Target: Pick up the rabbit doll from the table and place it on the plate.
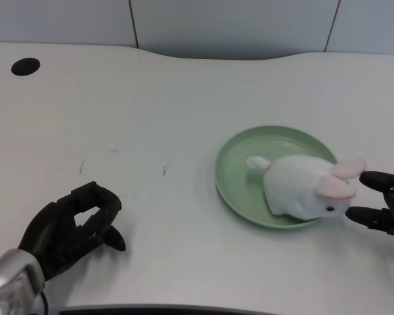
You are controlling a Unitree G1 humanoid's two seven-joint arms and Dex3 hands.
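A white rabbit doll (pixel 305 185) with pink ears lies on the green plate (pixel 235 164) right of centre, its head over the plate's right rim. My left hand (pixel 69 230) hovers low at the bottom left, far from the plate, fingers loosely curled and holding nothing. My right hand (pixel 384 202) sits at the right edge, its fingertips close to the rabbit's head and ears.
The white table (pixel 151 118) spreads around the plate. A dark round cable hole (pixel 25 66) is at the far left back. The table's curved back edge meets a grey wall panel behind.
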